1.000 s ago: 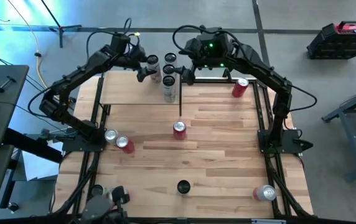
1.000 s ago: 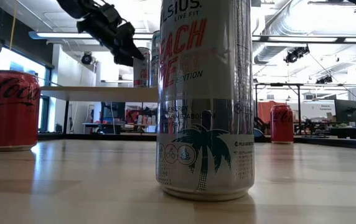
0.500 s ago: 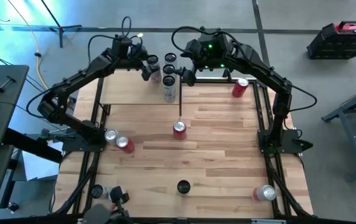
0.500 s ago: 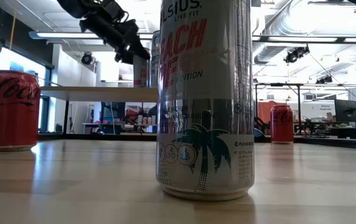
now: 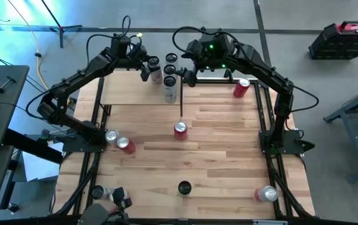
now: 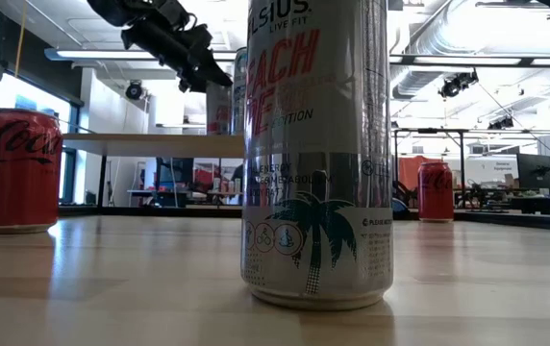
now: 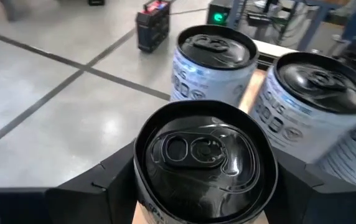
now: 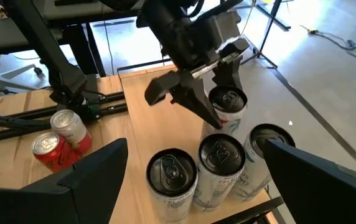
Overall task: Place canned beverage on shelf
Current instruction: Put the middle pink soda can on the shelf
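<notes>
Four cans stand clustered at the shelf's (image 5: 135, 94) far right end. The left gripper (image 5: 150, 67) straddles one of them, a can with a red-and-white label (image 8: 228, 106); in the left wrist view its dark fingers (image 7: 103, 177) flank that can's black top, but whether they press on it I cannot tell. Just beside it, the right gripper (image 5: 188, 74) hangs over the shelf's end with its fingers (image 8: 97, 171) spread wide, holding nothing.

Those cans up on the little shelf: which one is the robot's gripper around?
The can at the shelf's far edge, between the left gripper's fingers; the three other cans stand free beside it.
</notes>
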You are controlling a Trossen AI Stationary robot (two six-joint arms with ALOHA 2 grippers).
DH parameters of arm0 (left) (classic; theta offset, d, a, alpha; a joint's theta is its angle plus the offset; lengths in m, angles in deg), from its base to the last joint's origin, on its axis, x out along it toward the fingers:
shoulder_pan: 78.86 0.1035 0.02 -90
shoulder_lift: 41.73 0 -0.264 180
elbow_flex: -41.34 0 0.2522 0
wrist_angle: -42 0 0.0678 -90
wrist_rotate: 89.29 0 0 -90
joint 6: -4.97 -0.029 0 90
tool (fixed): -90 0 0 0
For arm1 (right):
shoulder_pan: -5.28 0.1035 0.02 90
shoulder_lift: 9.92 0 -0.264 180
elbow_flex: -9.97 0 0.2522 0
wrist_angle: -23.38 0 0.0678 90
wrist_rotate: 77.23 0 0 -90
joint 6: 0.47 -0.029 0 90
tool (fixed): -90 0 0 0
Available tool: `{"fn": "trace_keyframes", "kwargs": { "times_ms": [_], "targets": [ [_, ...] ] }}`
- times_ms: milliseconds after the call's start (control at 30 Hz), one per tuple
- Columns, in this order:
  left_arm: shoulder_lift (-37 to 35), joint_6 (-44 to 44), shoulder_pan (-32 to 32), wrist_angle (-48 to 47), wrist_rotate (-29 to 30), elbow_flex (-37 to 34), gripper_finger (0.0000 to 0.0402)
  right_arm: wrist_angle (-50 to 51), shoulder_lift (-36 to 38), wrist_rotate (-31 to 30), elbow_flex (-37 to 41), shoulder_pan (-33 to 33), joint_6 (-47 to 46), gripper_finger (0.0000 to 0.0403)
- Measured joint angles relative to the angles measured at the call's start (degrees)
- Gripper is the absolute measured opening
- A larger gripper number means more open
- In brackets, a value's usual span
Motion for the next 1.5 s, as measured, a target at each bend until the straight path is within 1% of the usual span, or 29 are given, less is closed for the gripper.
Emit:
{"fn": "trace_keyframes", "kwargs": {
  "times_ms": [100,167,267,333,400,500,600,667,767,833,933,1100,1300,1500],
  "targets": [
    [0.0,-2.6,0.8,-0.6,-2.8,0.9,0.0240,0.5,0.0,0.1,0.0,0.0,-1.0,0.0362],
    [0.0,-5.9,1.6,-1.9,-3.9,2.1,0.0240,1.0,0.0,0.3,0.0,0.0,-1.5,0.0362],
    [0.4,-10.4,3.2,-4.6,-7.5,3.9,0.0240,1.2,0.0,0.3,0.0,0.4,-1.9,0.0362],
    [1.9,-11.8,4.2,-5.0,-11.4,5.5,0.0240,1.2,0.0,0.4,0.0,1.0,-1.9,0.0362],
    [3.8,-12.8,5.5,-7.8,-15.3,7.4,0.0240,1.2,0.0,0.5,0.0,1.5,-2.2,0.0362],
    [7.3,-16.2,6.8,-12.8,-17.7,12.0,0.0240,1.2,0.0,0.6,0.0,2.3,-2.6,0.0362],
    [9.8,-21.3,7.7,-19.8,-18.5,17.9,0.0240,1.2,0.0,0.6,0.0,3.0,-2.6,0.0362],
    [11.7,-25.0,7.9,-23.5,-18.7,20.6,0.0240,1.2,0.0,0.6,0.0,3.2,-2.6,0.0362],
    [14.3,-28.8,7.9,-28.4,-18.9,23.0,0.0240,1.2,0.0,0.6,0.0,3.3,-2.6,0.0362],
    [15.5,-30.2,7.8,-30.2,-21.2,23.8,0.0240,0.7,0.0,0.5,0.4,3.3,-2.5,0.0362],
    [16.8,-31.7,7.8,-30.9,-22.6,24.0,0.0240,0.2,-0.1,0.2,2.0,2.9,-2.3,0.0362],
    [17.0,-32.7,7.8,-30.9,-23.0,24.1,0.0240,-0.1,-0.1,1.5,3.9,1.9,-2.2,0.0362],
    [17.0,-35.3,7.3,-30.6,-23.0,24.1,0.0240,-0.6,-0.1,2.7,4.0,1.7,-1.9,0.0362],
    [17.0,-35.5,7.3,-30.5,-25.7,23.9,0.0243,-0.6,-0.1,2.7,4.0,1.6,-1.0,0.0362]
  ]
}}
